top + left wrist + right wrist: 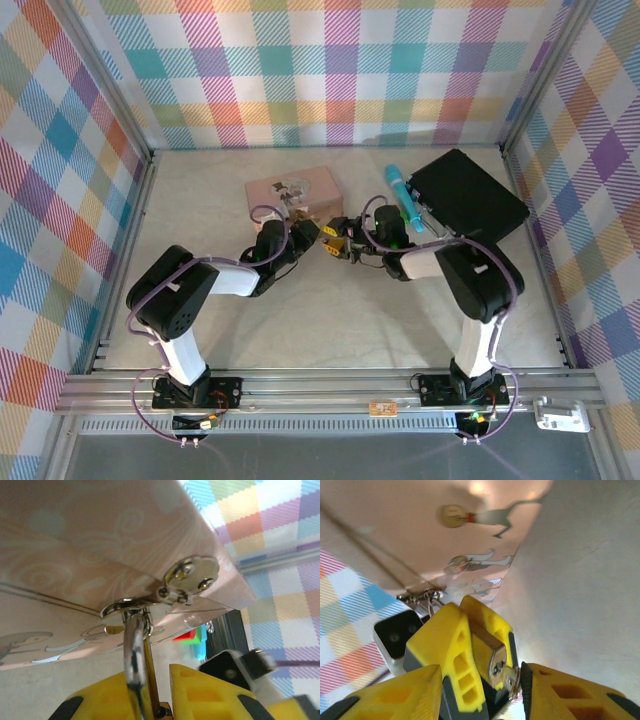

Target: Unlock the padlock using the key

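Your left gripper (150, 700) is pinching the padlock (492, 662) by the pink tin's latch (125, 609); your right gripper (482, 675), open and empty, is around the key (509, 679) already in the padlock, likely needing a twist next.

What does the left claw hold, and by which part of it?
The left claw holds the padlock by its brass body; the silver shackle is free, hooked through the latch of the pink tin.

Both arms reach forward, wrists angled inward; left pincer (152, 697) clamped, right pincer (480, 692) spread.
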